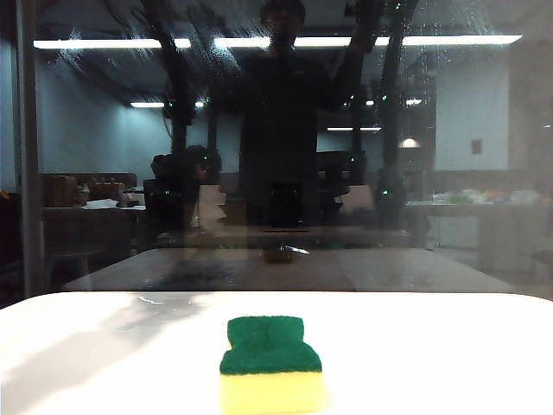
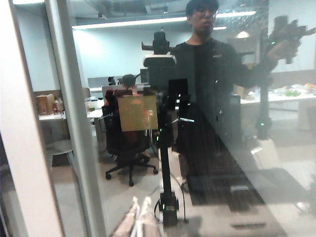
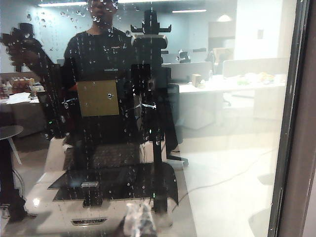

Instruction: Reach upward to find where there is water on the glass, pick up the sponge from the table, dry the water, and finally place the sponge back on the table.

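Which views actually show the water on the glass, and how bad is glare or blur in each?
Right wrist view: drops and streaks stand out sharply on the glass, with the right gripper blurred at the frame edge. Left wrist view: no drops visible, mostly reflections, left gripper out of focus. Exterior view: dim pane, faint smears by the ceiling lights; sponge sharp on the overexposed table.

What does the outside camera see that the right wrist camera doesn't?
Only the outside view shows the sponge, lying green side up on the white table, with no pincer near it. Only the right wrist view shows the water drops clearly, running down the pane, plus the right pincer blurred at the picture's edge, shut, near the pane. Both show the glass with a dim room mirrored in it. The left pincer appears in neither; its own camera shows it blurred.
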